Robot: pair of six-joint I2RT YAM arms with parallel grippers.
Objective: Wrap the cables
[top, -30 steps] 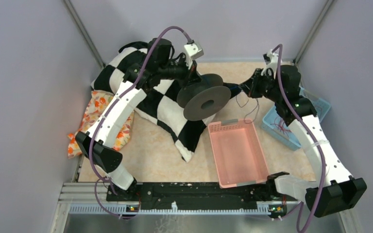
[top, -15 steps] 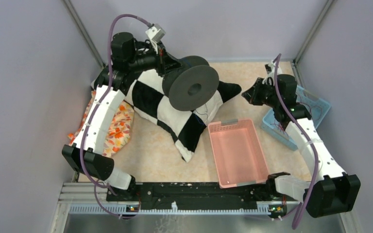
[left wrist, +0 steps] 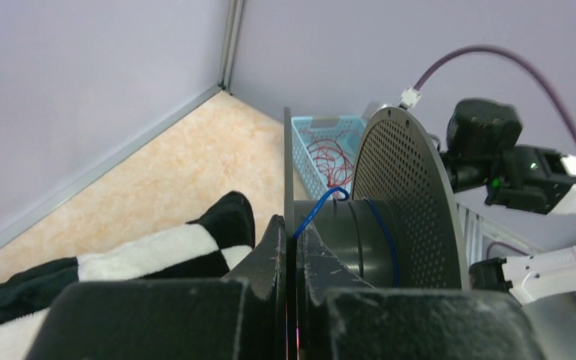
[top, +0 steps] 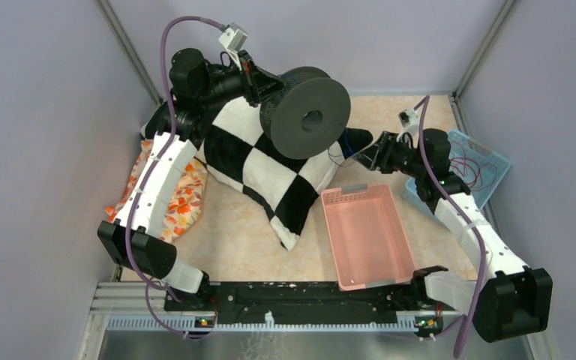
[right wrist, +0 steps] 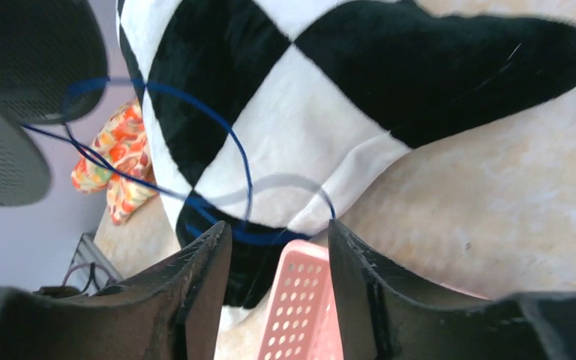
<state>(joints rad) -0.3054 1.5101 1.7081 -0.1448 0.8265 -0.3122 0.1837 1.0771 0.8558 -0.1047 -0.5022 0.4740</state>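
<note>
My left gripper (left wrist: 290, 225) is shut on the thin rear flange of a dark grey spool (top: 311, 120), held up over the checkered pillow. The cable (left wrist: 381, 225), a thin dark blue wire, lies in a couple of turns round the spool's core (left wrist: 352, 232). From the spool (right wrist: 15, 97) it hangs in loose loops (right wrist: 244, 165) in front of my right gripper (right wrist: 279, 232). That gripper is open, and the wire brushes the tip of its right finger (right wrist: 345, 255). In the top view the right gripper (top: 360, 156) sits just right of the spool, low over the pillow's corner.
A black-and-white checkered pillow (top: 262, 165) lies at the back left, on an orange floral cloth (top: 157, 180). A pink basket (top: 364, 232) stands in the middle near the front. A blue basket (top: 487, 161) with red wires is beside the right arm. Walls enclose three sides.
The left arm has lifted the spool up and back. The right gripper has opened, let the wire go, and moved slightly nearer and left.
</note>
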